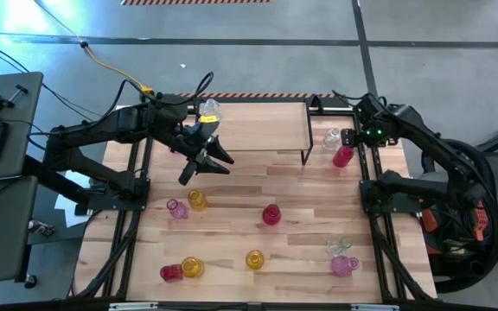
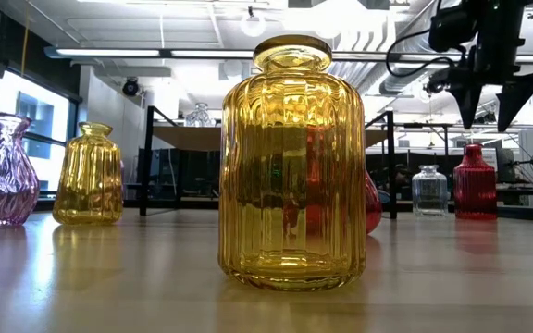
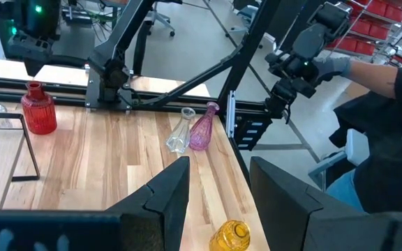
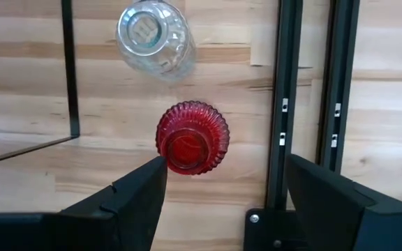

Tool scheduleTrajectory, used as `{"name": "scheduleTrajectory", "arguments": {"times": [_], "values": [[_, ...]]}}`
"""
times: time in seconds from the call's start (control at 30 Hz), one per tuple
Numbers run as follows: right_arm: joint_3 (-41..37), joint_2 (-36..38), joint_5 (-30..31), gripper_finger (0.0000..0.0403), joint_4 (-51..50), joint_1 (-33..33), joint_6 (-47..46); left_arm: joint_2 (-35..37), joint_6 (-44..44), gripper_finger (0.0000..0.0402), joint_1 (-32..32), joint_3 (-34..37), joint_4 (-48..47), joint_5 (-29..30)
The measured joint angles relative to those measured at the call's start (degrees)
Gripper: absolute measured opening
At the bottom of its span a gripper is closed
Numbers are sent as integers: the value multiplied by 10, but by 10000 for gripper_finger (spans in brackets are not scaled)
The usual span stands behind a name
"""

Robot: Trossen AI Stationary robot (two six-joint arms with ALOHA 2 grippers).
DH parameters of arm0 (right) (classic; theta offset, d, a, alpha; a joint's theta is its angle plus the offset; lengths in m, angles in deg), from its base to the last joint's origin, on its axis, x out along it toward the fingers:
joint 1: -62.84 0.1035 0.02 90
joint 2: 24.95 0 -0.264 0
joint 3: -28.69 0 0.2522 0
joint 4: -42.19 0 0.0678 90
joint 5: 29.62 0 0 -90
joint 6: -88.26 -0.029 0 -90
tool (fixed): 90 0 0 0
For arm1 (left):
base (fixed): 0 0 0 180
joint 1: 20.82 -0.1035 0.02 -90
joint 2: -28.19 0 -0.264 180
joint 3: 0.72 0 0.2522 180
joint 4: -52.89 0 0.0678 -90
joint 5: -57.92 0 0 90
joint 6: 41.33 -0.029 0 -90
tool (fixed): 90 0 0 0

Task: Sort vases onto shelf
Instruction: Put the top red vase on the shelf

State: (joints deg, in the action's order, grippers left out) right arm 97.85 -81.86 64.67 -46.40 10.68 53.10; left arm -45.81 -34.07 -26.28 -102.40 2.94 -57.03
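The left claw (image 1: 217, 159) hovers part-open and empty by the shelf (image 1: 262, 126), while the right claw (image 4: 222, 183) hangs wide above a red vase (image 4: 192, 137) beside the shelf, probably poised to grasp it.

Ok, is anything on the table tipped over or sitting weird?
No. One clear vase, on the table's right side away from the shelf, stands upright beside the pink vase. The other vases I can judge look upright. Nothing spilled or broken shows.
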Motion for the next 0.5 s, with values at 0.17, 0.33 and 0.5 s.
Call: {"name": "scheduleTrajectory", "arguments": {"times": [0.17,0.33,0.5], "values": [[0,-1,0,270,3,0,15,0,0,142,0,0,0,0],[0,0,-4,270,27,-27,33,0,0,142,0,0,0,0],[0,0,-14,270,5,-65,67,0,1,142,0,0,0,0]]}}
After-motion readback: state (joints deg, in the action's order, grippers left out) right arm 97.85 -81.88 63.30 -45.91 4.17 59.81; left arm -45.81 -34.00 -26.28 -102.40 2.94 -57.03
